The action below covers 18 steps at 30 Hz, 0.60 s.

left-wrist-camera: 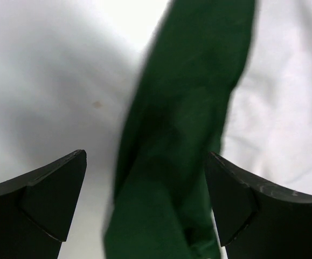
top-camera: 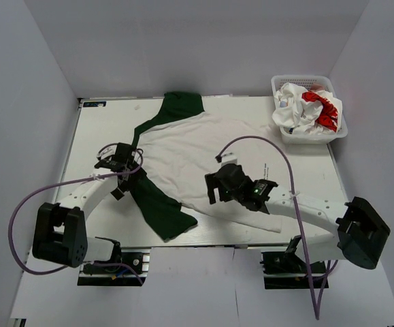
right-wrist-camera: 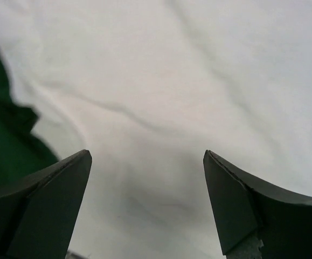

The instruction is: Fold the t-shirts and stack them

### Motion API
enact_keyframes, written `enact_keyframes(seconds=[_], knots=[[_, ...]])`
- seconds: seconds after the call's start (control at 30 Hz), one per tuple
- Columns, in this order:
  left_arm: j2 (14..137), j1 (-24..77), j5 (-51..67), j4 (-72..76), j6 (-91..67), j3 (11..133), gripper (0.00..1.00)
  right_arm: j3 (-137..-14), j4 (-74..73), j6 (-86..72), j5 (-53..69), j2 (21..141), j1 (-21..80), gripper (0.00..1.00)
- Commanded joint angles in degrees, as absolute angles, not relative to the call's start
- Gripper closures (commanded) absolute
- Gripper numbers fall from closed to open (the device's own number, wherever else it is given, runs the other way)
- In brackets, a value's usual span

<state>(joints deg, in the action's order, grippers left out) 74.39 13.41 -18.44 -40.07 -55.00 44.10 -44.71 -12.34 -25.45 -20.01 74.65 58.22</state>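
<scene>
The white worktop (top-camera: 94, 136) is flat. The bases of the two arms are bolted at its near edge, one on each side. Plain pale walls stand on the left, on the right and at the far side.

Just past the bases, a big white t-shirt (top-camera: 190, 146) with dark green sleeves lies spread out on the worktop. The left claw (top-camera: 120, 162) is over its left edge. The right claw (top-camera: 218, 185) is over its white middle.

The top view shows the whole shirt, but not how wide the claws are. The wrist views show that. The left claw is wide open, with a strip of green cloth lying under the gap. Bare worktop is on one side of the strip and white cloth on the other. The right claw is wide open too and holds nothing. Under it is white cloth with soft wrinkles and a bit of green at the left.

In the far right corner stands a white plastic basket (top-camera: 319, 136). A second t-shirt (top-camera: 309, 109), white with red print, is bunched up inside it.

There are two arms, two claws, two t-shirts and one basket.
</scene>
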Motion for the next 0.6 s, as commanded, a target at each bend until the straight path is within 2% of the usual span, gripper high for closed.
enact_keyframes(seconds=[0.0, 0.27, 0.57], knots=[[78.37, 13.71, -16.01, -33.93, -52.21, 48.42, 0.0, -42.55, -13.19, -30.32, -23.83, 73.48, 51.88, 0.1], [92.8, 13.01, -14.24, -31.99, -51.07, 56.67, 0.0, -41.31, -10.38, -29.36, -19.61, 78.74, 39.21, 0.1], [107.04, 10.38, -18.63, -38.4, -51.06, 68.8, 0.0, -48.14, -7.65, -25.85, -14.42, 91.91, 26.74, 0.1]])
